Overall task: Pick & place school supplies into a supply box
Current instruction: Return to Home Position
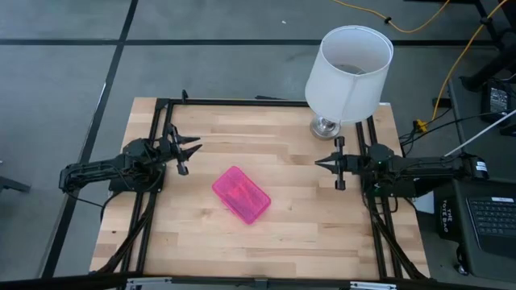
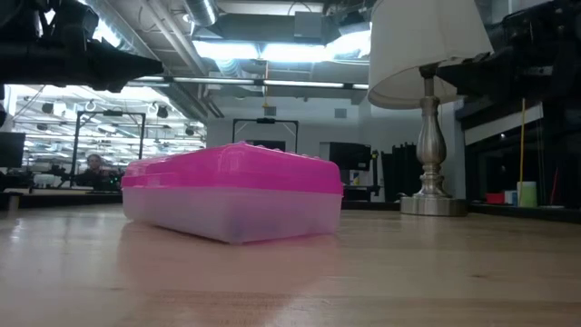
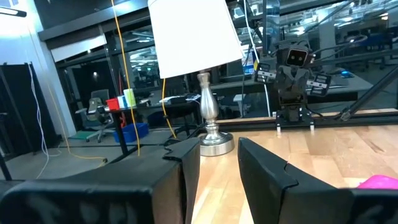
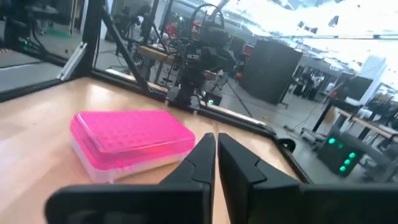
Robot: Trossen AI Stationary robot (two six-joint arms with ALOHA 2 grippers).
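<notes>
- the pink supply box [image 1: 240, 194] lies with its lid on top near the middle of the table [image 1: 306, 234], set at a slant, well apart from both arms.
- the left gripper [image 1: 193, 147] hangs over the table's left side, fingers a little apart, holding nothing.
- the right gripper [image 1: 318, 163] is over the right side near the white lamp [image 1: 348, 64], fingers pressed together, empty.

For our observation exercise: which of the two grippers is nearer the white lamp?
The right gripper, close beside the lamp on the right side of the table; the left gripper sits far across, on the left side.
</notes>
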